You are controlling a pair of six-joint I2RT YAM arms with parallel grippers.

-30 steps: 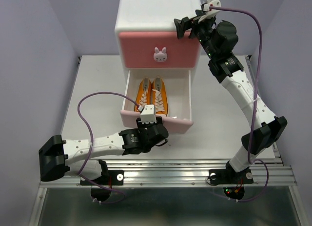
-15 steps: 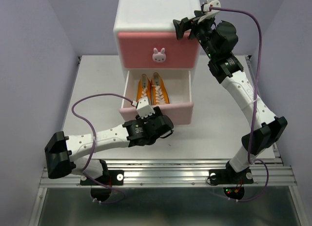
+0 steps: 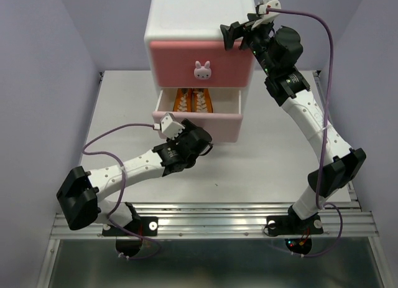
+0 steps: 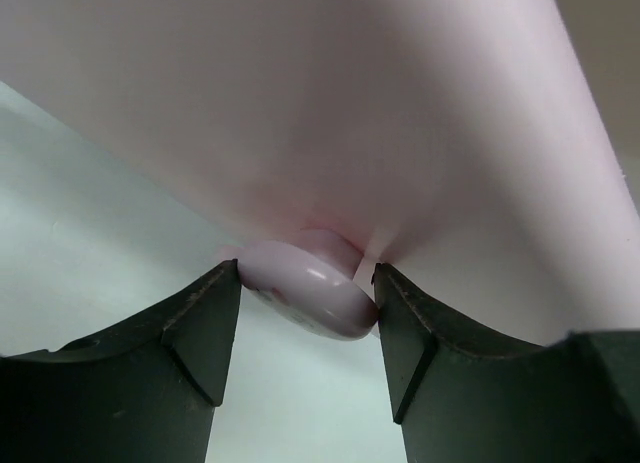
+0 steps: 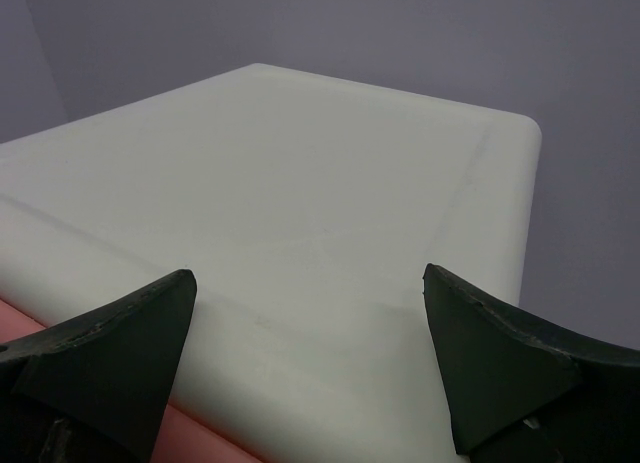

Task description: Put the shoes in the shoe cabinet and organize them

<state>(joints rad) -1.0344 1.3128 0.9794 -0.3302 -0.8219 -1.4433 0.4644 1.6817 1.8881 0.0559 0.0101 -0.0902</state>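
The white shoe cabinet (image 3: 199, 14) stands at the back of the table. Its darker pink upper drawer (image 3: 217, 61) is shut. The paler lower drawer (image 3: 225, 124) stands partly out, and the orange pair of shoes (image 3: 193, 100) shows inside it. The black pair is out of view. My left gripper (image 3: 200, 137) is at the lower drawer's front, shut on its pale pink knob (image 4: 312, 290), with a finger (image 4: 205, 323) at each side. My right gripper (image 3: 239, 34) is open over the front right of the cabinet's white top (image 5: 300, 183), holding nothing.
The grey table (image 3: 124, 114) ends close on both sides at lavender walls (image 3: 37, 83). A metal rail (image 3: 217, 219) runs along the near edge by the arm bases. The left arm's purple cable (image 3: 118, 135) loops over the table.
My left gripper has moved toward the cabinet with the lower drawer, which has slid most of the way in and now covers much of the orange shoes. The right arm has not moved.
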